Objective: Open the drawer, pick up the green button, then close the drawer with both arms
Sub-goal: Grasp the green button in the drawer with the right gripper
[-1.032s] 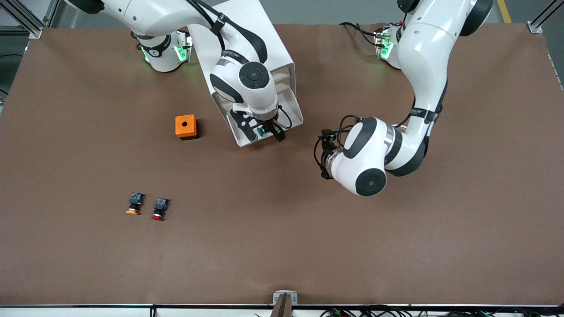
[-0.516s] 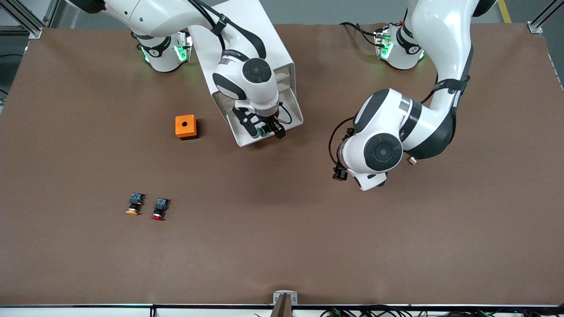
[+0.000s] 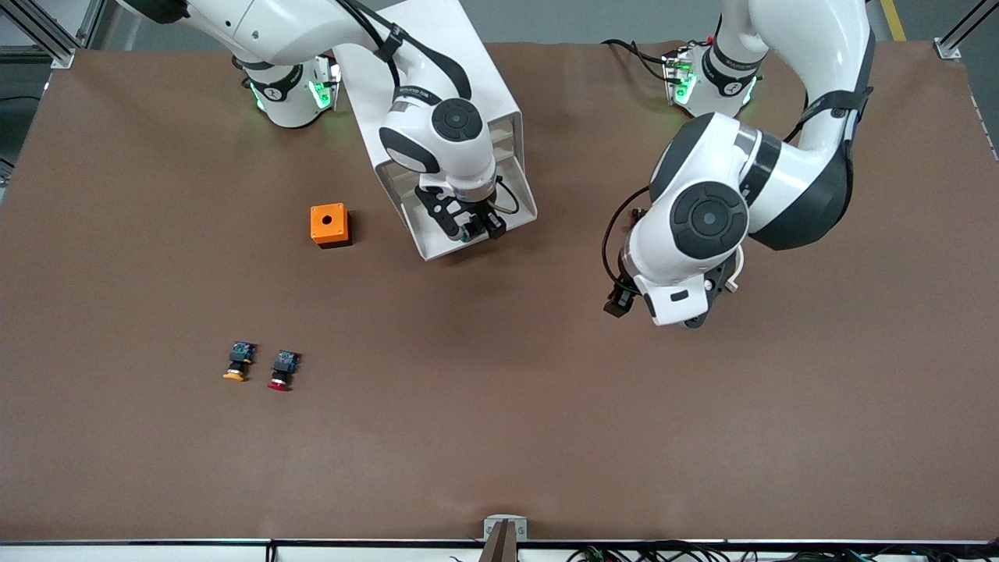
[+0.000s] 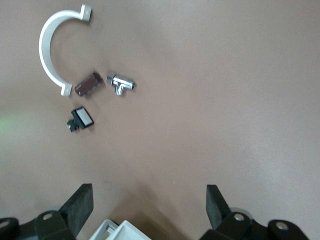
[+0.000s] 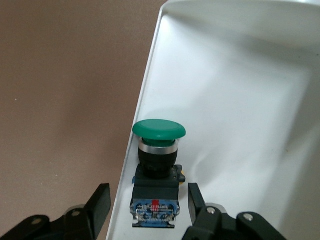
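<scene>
Button (image 5: 158,165) sits in the pulled-out drawer (image 5: 240,125), dead center between my right gripper's (image 5: 145,200) spread fingers, green cap pointing 12 o'clock, not grabbed yet. Left gripper (image 4: 147,205) rises gaping over bare table. Grabbing and closing remain.

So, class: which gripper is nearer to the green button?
Right. The right gripper is open, straddling the green button in the drawer. The left gripper is open over bare table toward the left arm's end, well away from the cabinet.
</scene>
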Robot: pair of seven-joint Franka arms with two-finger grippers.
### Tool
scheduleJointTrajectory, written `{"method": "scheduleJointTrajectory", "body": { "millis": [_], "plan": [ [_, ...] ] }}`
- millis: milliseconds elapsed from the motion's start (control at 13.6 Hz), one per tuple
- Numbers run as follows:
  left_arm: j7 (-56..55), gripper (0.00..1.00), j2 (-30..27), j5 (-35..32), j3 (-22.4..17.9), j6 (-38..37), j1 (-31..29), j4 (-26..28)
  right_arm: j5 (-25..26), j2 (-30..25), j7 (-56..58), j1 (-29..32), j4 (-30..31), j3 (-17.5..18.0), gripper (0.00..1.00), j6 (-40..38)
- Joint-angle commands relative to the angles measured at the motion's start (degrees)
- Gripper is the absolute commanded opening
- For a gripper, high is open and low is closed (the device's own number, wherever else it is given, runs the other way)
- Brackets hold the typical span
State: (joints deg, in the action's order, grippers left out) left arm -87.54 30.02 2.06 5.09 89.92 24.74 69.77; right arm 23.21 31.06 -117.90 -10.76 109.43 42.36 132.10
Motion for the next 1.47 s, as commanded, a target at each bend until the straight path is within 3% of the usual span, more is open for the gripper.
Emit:
{"method": "scheduleJointTrajectory", "body": {
  "millis": [0, 295, 516, 811, 1180, 1327, 1401],
  "plan": [
    [4.8, 0.99, -2.5, -1.9, -0.1, -1.1, 0.0, 1.6, 1.4, -2.0, -2.2, 0.9, 2.4, 1.0, 0.43, 0.7],
    [9.9, 0.99, -3.7, -2.3, -0.1, -2.3, -1.3, 1.7, 1.4, -2.1, 1.7, 1.6, 1.5, 1.9, 0.17, -0.2],
    [10.5, 0.99, -3.9, -2.3, 0.0, -2.6, -1.7, 1.7, 0.8, -1.6, 6.1, 3.5, -4.9, 4.3, 0.09, -8.8],
    [11.2, 0.99, -3.9, -2.3, 0.0, -2.7, -1.7, 1.7, 0.6, -1.5, 16.9, 5.7, -10.1, 5.0, 0.04, -14.4],
    [11.2, 0.99, -3.8, -2.2, 0.0, -2.7, -1.6, 1.9, 0.7, -1.0, 44.2, 16.0, -11.1, 5.2, 0.03, -14.1],
    [11.1, 0.99, -3.7, -2.1, 0.1, -2.7, -1.4, 2.1, 0.6, -0.3, 56.2, 19.4, -12.7, 3.7, 0.03, -14.1],
    [11.2, 0.99, -3.6, -2.1, 0.1, -2.6, -1.1, 2.1, 0.7, 0.0, 62.0, 20.2, -12.7, 1.3, 0.03, -14.0]
  ]
}}
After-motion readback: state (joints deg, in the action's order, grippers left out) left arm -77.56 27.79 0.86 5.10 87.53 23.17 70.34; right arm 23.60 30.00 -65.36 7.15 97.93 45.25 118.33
